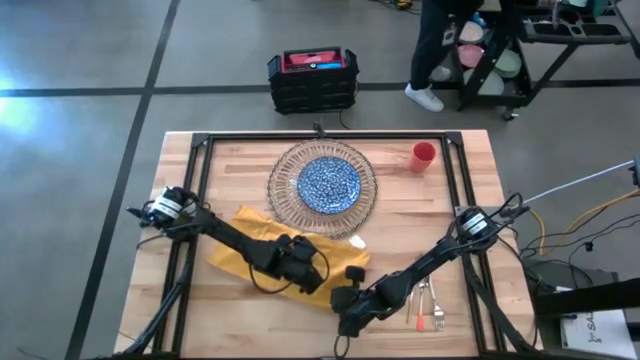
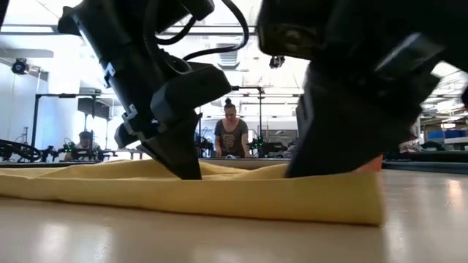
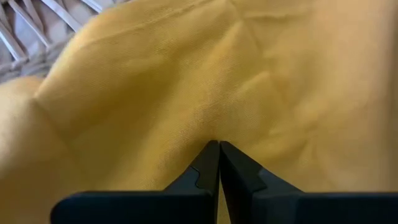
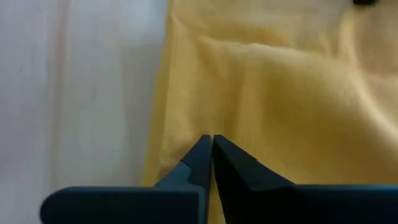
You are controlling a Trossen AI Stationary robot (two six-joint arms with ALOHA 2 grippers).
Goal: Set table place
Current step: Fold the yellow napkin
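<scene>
Yellow cloth napkin (image 3: 186,81) fills most of both wrist views. It lies on the table (image 1: 480,190), on the near side of the woven charger (image 1: 285,205). Left gripper (image 3: 218,147) has its fingers pressed together on a fold of the napkin, and seems to pinch it. Right gripper (image 4: 208,140) is also closed, its tips at the napkin's edge just beside the other gripper. Beyond both sits the blue-patterned plate (image 1: 328,183) on the charger, with the red cup (image 1: 423,156) near it. Orange-handled cutlery (image 1: 428,305) lies beside the right gripper.
</scene>
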